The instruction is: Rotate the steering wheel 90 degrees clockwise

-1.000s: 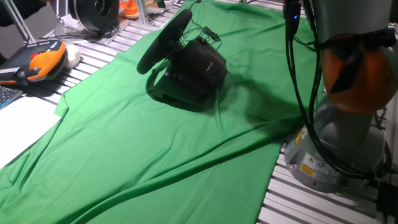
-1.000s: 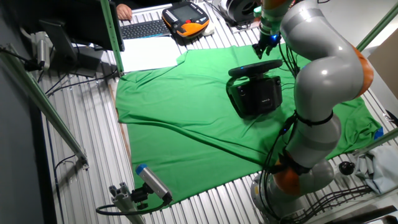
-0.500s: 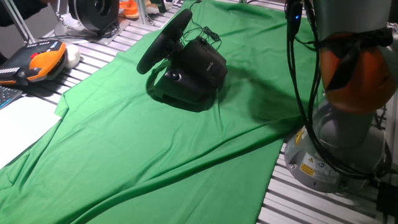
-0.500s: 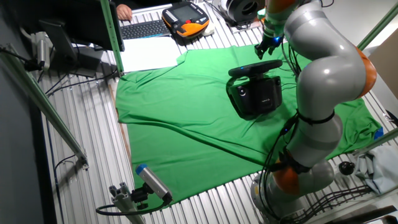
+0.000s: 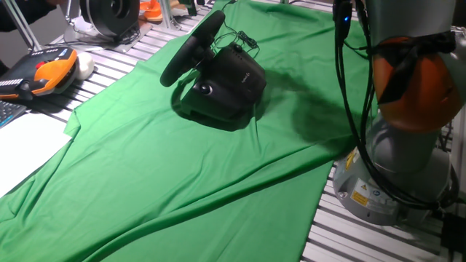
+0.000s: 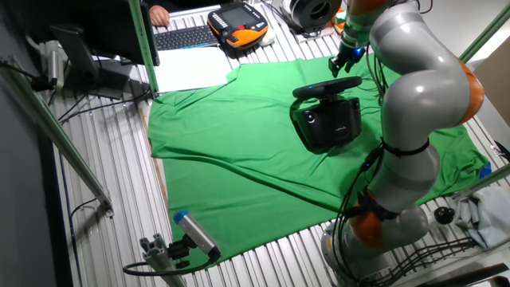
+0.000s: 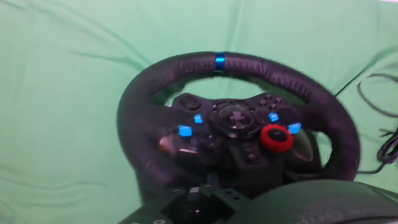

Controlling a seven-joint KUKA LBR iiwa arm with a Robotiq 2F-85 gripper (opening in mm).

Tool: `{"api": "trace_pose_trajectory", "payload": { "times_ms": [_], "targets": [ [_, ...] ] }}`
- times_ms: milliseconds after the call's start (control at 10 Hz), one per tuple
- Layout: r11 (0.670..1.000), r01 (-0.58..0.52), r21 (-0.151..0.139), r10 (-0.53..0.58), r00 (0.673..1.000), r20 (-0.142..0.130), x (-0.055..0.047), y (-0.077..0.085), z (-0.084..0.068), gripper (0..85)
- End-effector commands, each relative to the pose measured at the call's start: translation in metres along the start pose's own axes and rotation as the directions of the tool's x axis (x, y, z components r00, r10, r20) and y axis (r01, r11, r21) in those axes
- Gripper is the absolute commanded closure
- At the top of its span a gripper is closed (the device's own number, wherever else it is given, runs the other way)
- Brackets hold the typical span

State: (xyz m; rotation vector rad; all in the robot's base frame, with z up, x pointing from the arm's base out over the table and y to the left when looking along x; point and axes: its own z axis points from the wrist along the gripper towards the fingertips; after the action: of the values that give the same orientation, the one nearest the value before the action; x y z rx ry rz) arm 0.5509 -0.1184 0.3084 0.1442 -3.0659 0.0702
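The big grey-and-orange jointed robot arm (image 6: 414, 104) rises from its base at the desk's edge, bends over the green cloth (image 5: 182, 167) and reaches down toward the far side of the cloth. Its pincer (image 6: 346, 62) hangs just above and behind the rim of the black round steering wheel (image 6: 325, 88), apart from it as far as the other fixed view shows; its fingers are partly open.

The steering wheel (image 5: 193, 47) sits tilted on its bulky black box base (image 5: 226, 87), near the far middle of the cloth that covers the slatted metal desk (image 6: 103, 159). In the hand view the wheel (image 7: 236, 130) fills the frame, with a blue stripe at the top of its rim and a red dial and small blue buttons on the hub.

Thin black cables (image 5: 240, 36) trail behind the base. Beyond the cloth lie an orange-and-black handheld controller (image 5: 47, 73), a dark keyboard (image 6: 185, 37) and a white sheet (image 6: 191, 70). Black cables (image 5: 349, 87) hang down along the arm.
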Motion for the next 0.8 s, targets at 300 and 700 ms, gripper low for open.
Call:
{"api": "trace_pose_trajectory", "payload": {
  "times_ms": [300,700],
  "targets": [
    [0.968,-0.24,-0.07,0.24,0.971,0.001,0.008,0.009,0.001,34.0],
    [0.838,-0.541,-0.077,0.543,0.84,0.006,0.008,0.019,-0.011,68.0]
  ]
}}
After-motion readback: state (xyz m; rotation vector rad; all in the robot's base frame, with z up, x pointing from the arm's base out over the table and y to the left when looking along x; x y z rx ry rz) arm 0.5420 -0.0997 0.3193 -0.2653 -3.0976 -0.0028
